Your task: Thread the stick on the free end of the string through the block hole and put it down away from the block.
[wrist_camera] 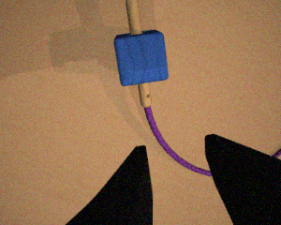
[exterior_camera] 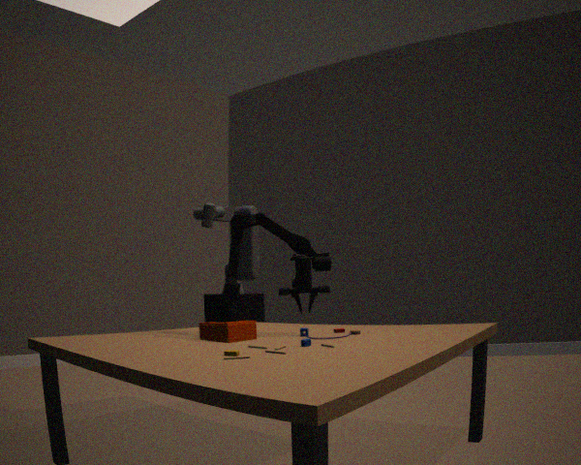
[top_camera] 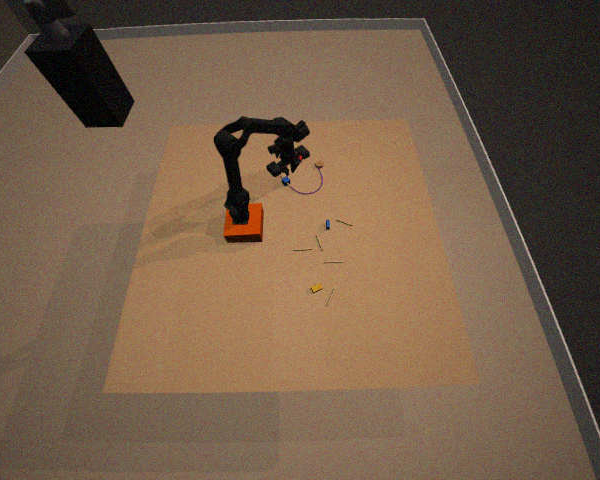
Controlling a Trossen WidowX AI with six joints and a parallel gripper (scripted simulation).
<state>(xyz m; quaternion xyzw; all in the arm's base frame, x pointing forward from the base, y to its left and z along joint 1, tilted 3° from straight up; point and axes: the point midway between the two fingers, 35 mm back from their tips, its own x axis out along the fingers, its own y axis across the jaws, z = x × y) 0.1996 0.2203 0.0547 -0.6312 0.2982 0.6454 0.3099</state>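
Observation:
The blue block [top_camera: 286,180] [exterior_camera: 304,332] [wrist_camera: 141,58] stands on the table. The wooden stick [wrist_camera: 134,19] runs through its hole and shows on both sides: a long part beyond the block and a short end on the near side. The purple string [top_camera: 306,193] [exterior_camera: 330,337] [wrist_camera: 166,147] leaves that near end and curves over the table to the round button [top_camera: 319,164] [exterior_camera: 354,332]. My gripper [top_camera: 289,172] [exterior_camera: 305,312] [wrist_camera: 176,150] is partly open and empty, raised above the table on the string side of the block. The stick's far tip is out of the wrist view.
A red piece [exterior_camera: 339,330] lies near the button. A small blue piece [top_camera: 327,224] [exterior_camera: 306,342], a yellow piece [top_camera: 316,287] [exterior_camera: 230,353] and several loose sticks, one of them a stick [top_camera: 333,262], lie nearer the front. An orange box [top_camera: 253,227] [exterior_camera: 240,331] is at my arm's base.

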